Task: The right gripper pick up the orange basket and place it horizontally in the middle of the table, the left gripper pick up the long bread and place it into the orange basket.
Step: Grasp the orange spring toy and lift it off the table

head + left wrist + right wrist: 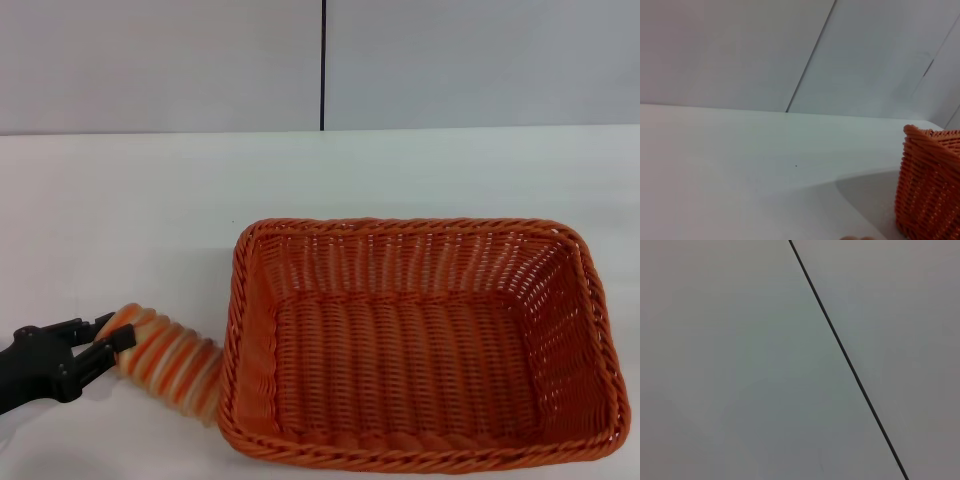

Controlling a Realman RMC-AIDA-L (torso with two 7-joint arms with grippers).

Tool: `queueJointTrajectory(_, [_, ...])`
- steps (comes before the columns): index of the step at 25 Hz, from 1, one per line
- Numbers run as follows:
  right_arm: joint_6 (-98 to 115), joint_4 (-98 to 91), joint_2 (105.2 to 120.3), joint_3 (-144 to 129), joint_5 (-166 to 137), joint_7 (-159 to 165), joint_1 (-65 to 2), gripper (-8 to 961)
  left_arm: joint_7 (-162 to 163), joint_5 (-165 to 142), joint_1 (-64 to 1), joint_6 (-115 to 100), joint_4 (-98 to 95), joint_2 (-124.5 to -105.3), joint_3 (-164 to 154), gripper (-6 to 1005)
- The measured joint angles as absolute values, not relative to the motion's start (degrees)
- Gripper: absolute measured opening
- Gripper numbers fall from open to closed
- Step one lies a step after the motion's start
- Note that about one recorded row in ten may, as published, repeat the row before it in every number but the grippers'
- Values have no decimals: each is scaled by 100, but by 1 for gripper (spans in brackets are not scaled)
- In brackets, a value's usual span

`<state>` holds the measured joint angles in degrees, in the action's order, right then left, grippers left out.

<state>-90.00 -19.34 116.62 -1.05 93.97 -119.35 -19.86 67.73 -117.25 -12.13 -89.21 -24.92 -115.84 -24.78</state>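
While closing on the long bread [165, 359], keep the left gripper [112, 342] square across the loaf's rounded near end, jaws narrowly apart around it and touching the striped crust (whether fully clamped, cannot tell for certain). Judged from the head view: basket step done, bread step in hand. Orange basket [420, 345] sits lengthwise across the table [130, 220], toward the right of the middle, empty inside; bread lies on the tabletop just beside its left wall, far end touching the braided rim. Squeeze gently, lift straight up first to clear that rim, then carry rightward and lower flat onto the woven floor. Right gripper out of sight, parked elsewhere.
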Motion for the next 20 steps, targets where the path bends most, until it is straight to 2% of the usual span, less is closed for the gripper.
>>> queueJointTrajectory(20, [-8991,-1925,11670,-87,9384,-11943,-1968,275,6756,-11712,-1244,-8920,-2515,-11582,-2253,201])
